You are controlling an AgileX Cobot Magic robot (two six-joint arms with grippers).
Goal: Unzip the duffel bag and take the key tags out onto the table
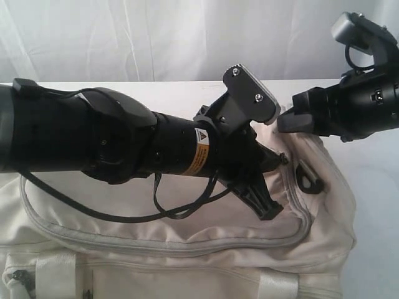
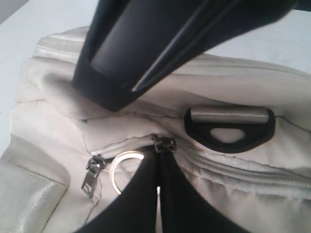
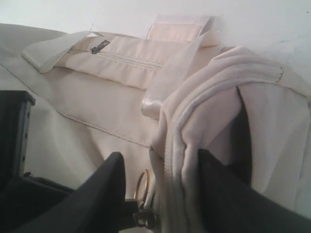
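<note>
Though hidden exteriorly, wrist-seen duffel bag (image 2: 58,97) ring (image 2: 114,165)

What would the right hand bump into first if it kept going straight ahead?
Most likely the duffel bag: a bunched fold of it sits between the right hand's open fingers, so it would push into cloth right away.

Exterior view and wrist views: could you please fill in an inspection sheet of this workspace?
Surface: white table, largely covered by the bag.
Job's things: cream duffel bag, visible zip looks closed; key tags not seen.
Clutter: nothing seen.
Grippers: left gripper shut, tips at the zip slider; right gripper open, straddling a fold of the bag.
Cables: black cable hangs in a loop from the left arm over the bag.
Surroundings: white curtain behind.
</note>
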